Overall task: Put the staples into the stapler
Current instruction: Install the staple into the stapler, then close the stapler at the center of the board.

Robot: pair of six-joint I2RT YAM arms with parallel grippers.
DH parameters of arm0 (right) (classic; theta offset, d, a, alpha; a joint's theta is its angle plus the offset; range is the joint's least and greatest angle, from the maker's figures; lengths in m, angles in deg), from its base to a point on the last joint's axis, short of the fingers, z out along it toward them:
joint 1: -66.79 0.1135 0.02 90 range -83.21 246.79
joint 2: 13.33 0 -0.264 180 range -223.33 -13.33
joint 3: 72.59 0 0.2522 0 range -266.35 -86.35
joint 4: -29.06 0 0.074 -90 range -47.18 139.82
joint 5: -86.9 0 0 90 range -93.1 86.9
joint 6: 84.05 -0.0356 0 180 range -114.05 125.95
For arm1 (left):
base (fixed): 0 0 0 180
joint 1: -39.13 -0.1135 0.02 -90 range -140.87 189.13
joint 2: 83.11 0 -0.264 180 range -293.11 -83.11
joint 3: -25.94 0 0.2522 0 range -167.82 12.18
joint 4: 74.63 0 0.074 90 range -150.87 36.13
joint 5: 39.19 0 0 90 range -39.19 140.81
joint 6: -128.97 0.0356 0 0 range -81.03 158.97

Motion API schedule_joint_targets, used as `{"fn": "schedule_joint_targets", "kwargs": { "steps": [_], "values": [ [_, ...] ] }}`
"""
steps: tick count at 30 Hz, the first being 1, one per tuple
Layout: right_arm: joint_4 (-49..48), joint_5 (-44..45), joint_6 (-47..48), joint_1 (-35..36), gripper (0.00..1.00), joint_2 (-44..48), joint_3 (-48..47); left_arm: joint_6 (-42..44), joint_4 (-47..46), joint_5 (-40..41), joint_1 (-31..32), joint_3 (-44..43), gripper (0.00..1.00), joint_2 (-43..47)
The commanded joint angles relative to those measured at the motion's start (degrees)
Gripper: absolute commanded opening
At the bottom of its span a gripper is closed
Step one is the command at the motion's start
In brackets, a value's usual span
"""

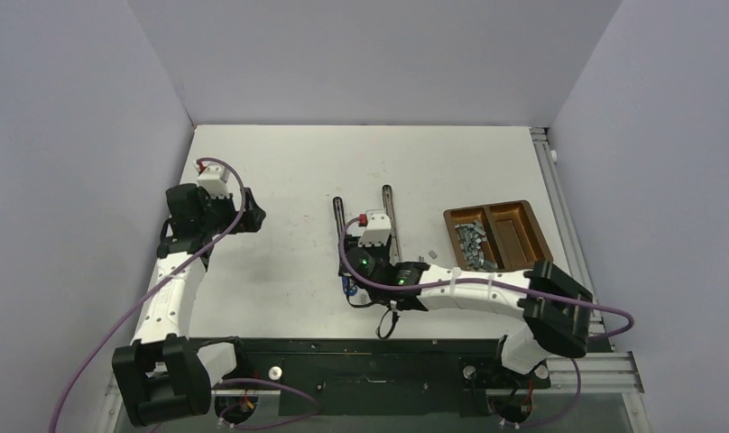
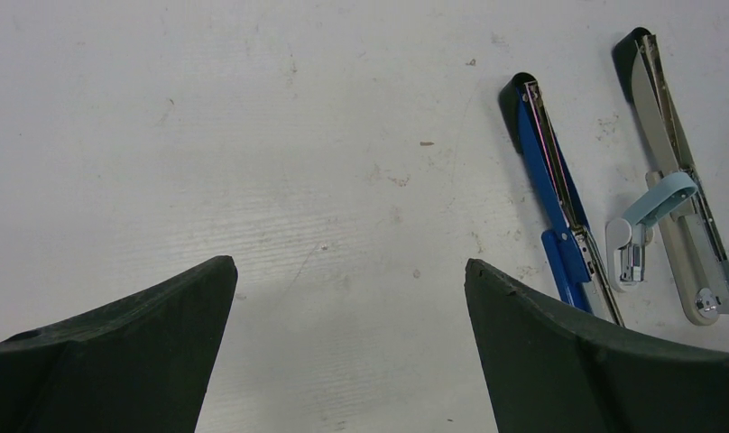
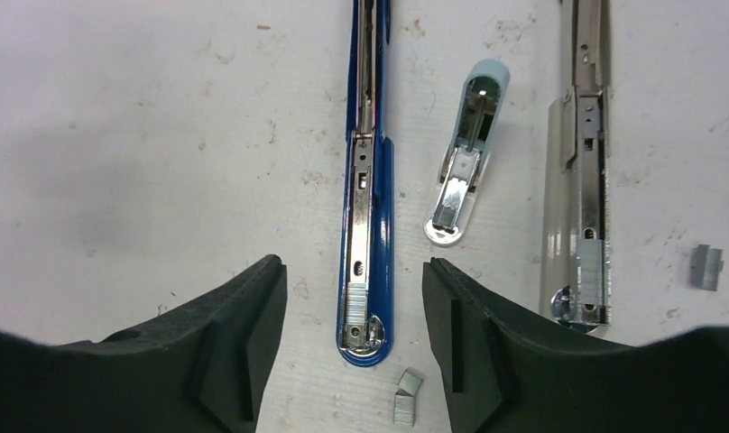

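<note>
The right end effector [image 3: 352,271] hangs over the near end of the blue stapler [image 3: 367,225]. Its jaws are partly apart and straddle the stapler's rounded tip, with a gap on each side, and they hold nothing. The blue stapler lies opened flat on the surface [image 1: 289,171], running near to far. A silvery strip [image 3: 355,302] sits in the near end of its channel.

Just right of it lies a small stapler [image 3: 465,162], pale blue, and right of that a grey stapler [image 3: 582,180], also opened flat. The grey one has a strip of its own in the near part of its channel. Two loose strips [image 3: 406,397] lie on the surface just near of the blue stapler's tip, between the jaws. Another loose strip [image 3: 706,268] lies right of the grey stapler.

Most of the staples [image 1: 469,242] are heaped in the left compartment of a brown tray [image 1: 532,209], which stands on the right of the surface, well apart from the staplers.

The left end effector [image 2: 347,271] is wide open and empty. It hangs over bare surface to the left, well apart from the blue stapler.
</note>
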Motion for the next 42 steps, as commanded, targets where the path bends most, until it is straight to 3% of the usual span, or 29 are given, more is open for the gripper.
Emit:
{"fn": "schedule_joint_targets", "kwargs": {
  "steps": [1,5,9,19,27,33,37,42],
  "values": [
    [-5.9,-2.7,7.0,-0.2,0.59,7.3,4.8,0.4,-0.3,-3.0,-0.3,-6.1,0.96,-2.6],
    [-11.4,-5.2,12.3,1.0,0.62,5.2,7.3,0.4,0.1,-4.5,-0.2,-8.3,0.96,-4.0],
    [-8.5,-8.5,12.2,1.2,0.62,-0.5,4.0,0.7,1.4,-5.7,-0.2,-10.2,0.96,-5.5],
    [-5.4,-4.4,10.8,2.2,0.62,-8.0,1.5,2.3,3.1,-6.7,-0.3,-11.1,0.96,-5.1],
    [-9.2,-3.3,11.8,2.3,0.42,-10.0,2.1,3.8,4.4,-7.5,-0.2,-12.2,0.96,-6.1],
    [-11.9,-3.1,13.7,2.3,0.37,-10.6,2.5,5.5,5.6,-8.1,-0.2,-13.0,0.96,-6.8],
    [-12.6,-2.9,14.0,2.5,0.25,-11.0,2.6,6.1,5.5,-7.9,-0.2,-12.8,0.96,-6.9],
    [-11.4,-2.4,13.8,2.5,0.25,-12.4,1.5,6.2,5.5,-8.0,-0.2,-12.9,0.96,-6.9]
  ]
}}
